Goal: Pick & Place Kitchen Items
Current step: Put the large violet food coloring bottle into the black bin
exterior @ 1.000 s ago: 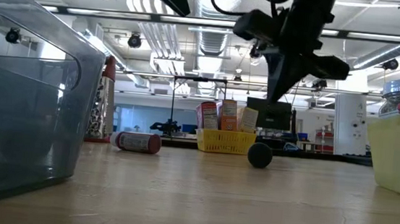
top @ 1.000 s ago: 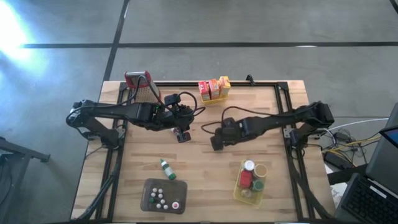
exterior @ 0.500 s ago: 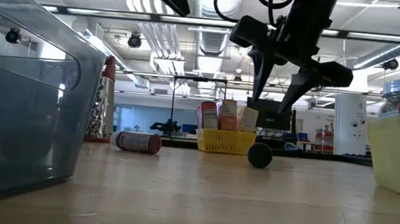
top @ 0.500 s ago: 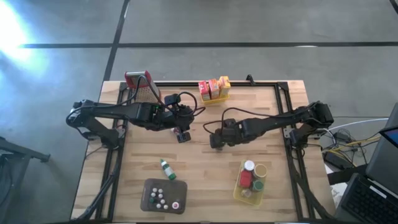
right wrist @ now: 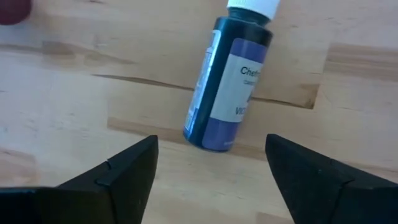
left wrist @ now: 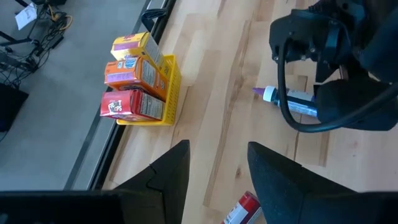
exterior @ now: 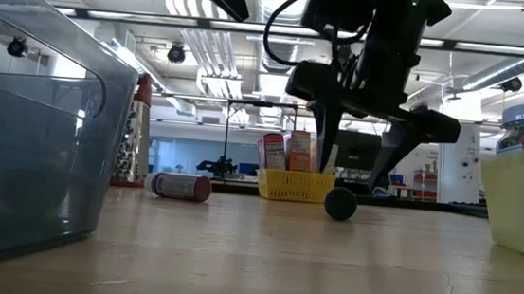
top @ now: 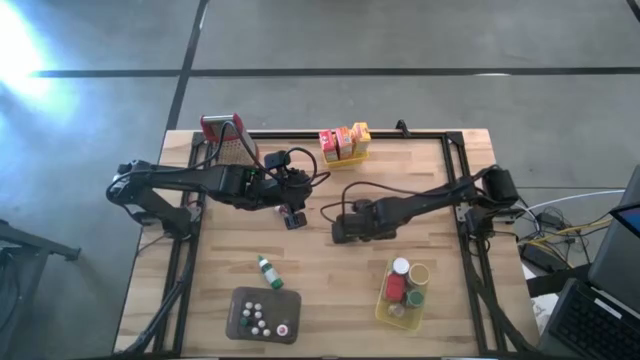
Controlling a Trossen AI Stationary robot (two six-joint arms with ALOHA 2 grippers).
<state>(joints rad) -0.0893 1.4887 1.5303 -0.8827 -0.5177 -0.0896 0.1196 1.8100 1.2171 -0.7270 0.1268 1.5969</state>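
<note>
My right end effector [right wrist: 208, 171] hangs wide above the blue bottle [right wrist: 229, 84] lying mid-worktop [right wrist: 74, 93], cap at 12 o'clock. I judge this the approach; next, descend and close across its body.

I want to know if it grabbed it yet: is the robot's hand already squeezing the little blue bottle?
No, the right gripper is open, its fingers wide apart above the blue bottle, which lies on the table untouched.

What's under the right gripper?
A dark blue bottle with a white cap lies on its side on the wooden table, right below the open right gripper. From above, the arm hides it.
</note>
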